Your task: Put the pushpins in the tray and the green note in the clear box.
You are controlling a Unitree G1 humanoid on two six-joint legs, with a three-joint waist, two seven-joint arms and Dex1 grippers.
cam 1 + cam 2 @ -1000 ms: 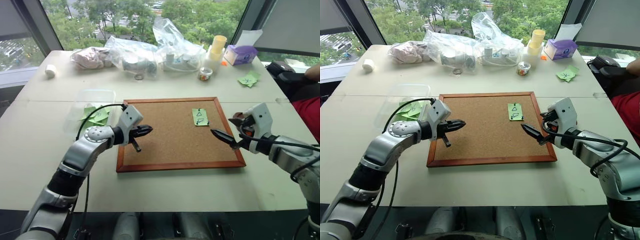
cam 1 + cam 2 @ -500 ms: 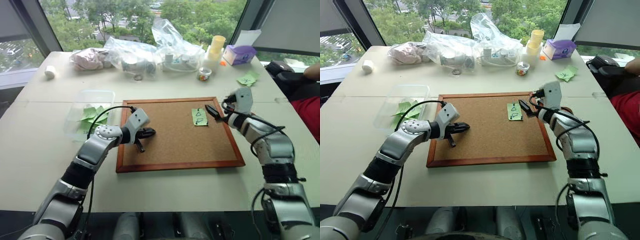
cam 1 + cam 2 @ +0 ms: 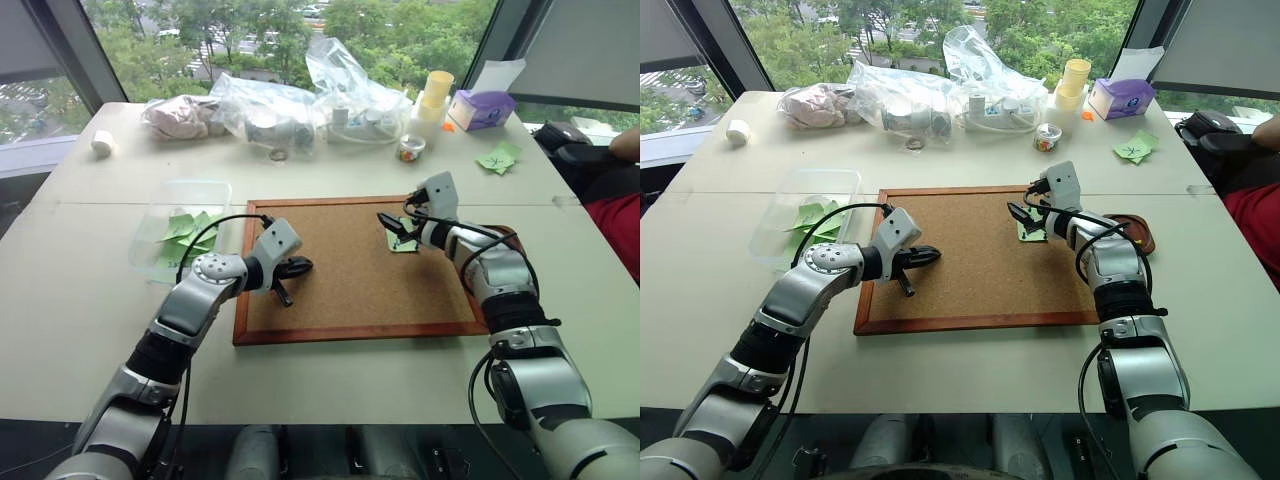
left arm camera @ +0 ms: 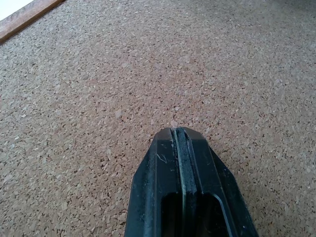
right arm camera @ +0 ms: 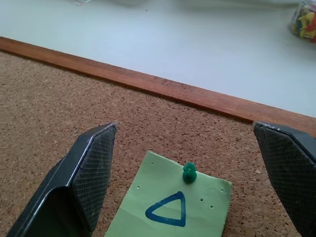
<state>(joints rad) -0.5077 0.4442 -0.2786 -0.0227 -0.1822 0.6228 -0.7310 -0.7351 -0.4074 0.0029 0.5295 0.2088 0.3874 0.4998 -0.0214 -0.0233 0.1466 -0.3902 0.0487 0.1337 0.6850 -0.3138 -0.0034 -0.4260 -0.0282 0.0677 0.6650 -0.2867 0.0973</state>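
The light-green square paper note with a drawn triangle (image 5: 173, 212) is pinned to the corkboard (image 3: 340, 290) by a small green pushpin (image 5: 189, 173) – the right tool (image 5: 190, 173) is spread wide around it, likely for pulling; the left tool (image 4: 180, 148) is shut, empty

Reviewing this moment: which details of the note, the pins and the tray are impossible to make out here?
- Green note: its lower part is cut off by the right wrist view's edge; in the eye views the right gripper covers most of it.
- Pushpins: one green pin shows; any lower ones fall outside the frame.
- Tray: its green notes partly hide one another.
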